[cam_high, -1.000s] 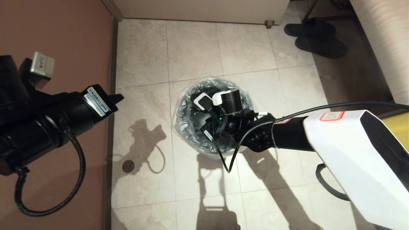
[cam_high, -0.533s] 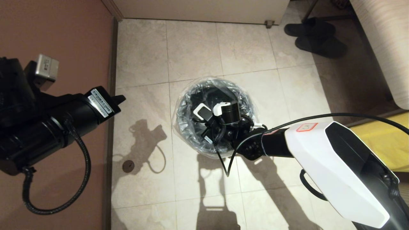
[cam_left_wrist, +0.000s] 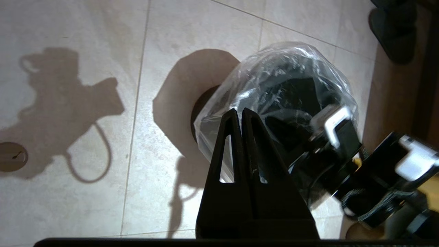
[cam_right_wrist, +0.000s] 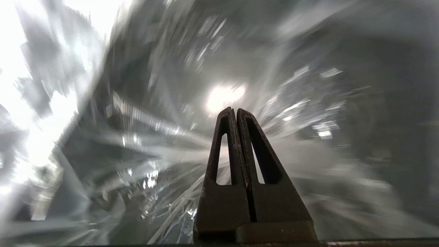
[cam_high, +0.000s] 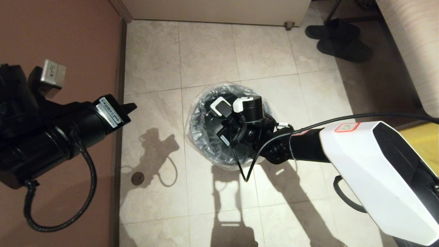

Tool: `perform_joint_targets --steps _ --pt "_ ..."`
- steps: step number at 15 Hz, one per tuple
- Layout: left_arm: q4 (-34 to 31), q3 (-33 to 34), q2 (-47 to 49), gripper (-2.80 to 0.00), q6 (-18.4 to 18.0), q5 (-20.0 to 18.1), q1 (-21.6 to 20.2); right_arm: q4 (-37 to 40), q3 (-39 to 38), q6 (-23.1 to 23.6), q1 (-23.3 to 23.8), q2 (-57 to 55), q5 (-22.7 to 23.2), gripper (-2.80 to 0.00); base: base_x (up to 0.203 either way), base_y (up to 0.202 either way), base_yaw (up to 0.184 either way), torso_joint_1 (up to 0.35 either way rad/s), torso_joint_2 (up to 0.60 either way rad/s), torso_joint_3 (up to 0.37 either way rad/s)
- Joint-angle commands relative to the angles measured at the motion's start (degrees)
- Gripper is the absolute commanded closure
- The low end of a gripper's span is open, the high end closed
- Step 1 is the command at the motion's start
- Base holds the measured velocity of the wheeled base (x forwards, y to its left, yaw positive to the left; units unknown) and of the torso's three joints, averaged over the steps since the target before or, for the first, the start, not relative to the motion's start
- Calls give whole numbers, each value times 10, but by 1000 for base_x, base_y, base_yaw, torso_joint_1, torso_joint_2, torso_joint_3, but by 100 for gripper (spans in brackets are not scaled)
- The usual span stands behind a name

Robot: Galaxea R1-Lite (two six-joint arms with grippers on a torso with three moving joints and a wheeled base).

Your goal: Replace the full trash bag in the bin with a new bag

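Observation:
The bin (cam_left_wrist: 201, 104) stands on the tiled floor in the middle of the head view, only a strip of its dark wall showing under the plastic. The new bag (cam_high: 193, 134), clear and crinkly, lines it and hangs over the rim all round; the same bag (cam_left_wrist: 274, 73) shows in the left wrist view. My right arm's wrist (cam_high: 247, 113) reaches down into the bin. Inside, my right gripper (cam_right_wrist: 234, 110) is shut with nothing in it, the bag's wrinkled film all around. High on the left by the wall, my left gripper (cam_left_wrist: 239, 110) hangs shut and empty.
A brown wall (cam_high: 68, 34) runs along the left. Dark slippers (cam_high: 337, 39) lie at the far right beside a wood-grain panel (cam_high: 411, 44). A yellow sack (cam_high: 423, 140) shows at the right edge. A floor drain (cam_high: 138, 178) lies left of the bin.
My right wrist dipped deeper into the bin half a second ago, then rose and shifted slightly right. The left arm crept a little to the right.

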State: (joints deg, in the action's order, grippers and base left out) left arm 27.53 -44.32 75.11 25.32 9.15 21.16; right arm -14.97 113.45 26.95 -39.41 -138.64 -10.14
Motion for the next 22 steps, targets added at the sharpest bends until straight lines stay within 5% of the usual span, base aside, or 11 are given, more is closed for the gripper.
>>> perform_joint_targets --steps 1,4,11,12,17,22 --pt "2 2 -2 0 -12 -13 -1 20 -7 -44 -3 66 -5 0 0 0 0 0 0 0" --pt "4 23 -17 0 -80 -23 1 90 -48 -128 0 167 -28 0 0 0 0 0 0 0" --pt "0 26 -52 0 -90 -21 29 170 -284 -354 85 425 -60 0 0 0 0 0 0 0" --pt "0 31 -65 0 -113 -17 27 171 -332 -375 99 471 -61 0 0 0 0 0 0 0" --pt "-1 79 -149 0 -170 7 -56 203 -458 -372 194 667 -57 0 0 0 0 0 0 0" --pt "1 175 -244 0 -172 14 -98 227 -572 -380 267 813 -37 0 0 0 0 0 0 0"
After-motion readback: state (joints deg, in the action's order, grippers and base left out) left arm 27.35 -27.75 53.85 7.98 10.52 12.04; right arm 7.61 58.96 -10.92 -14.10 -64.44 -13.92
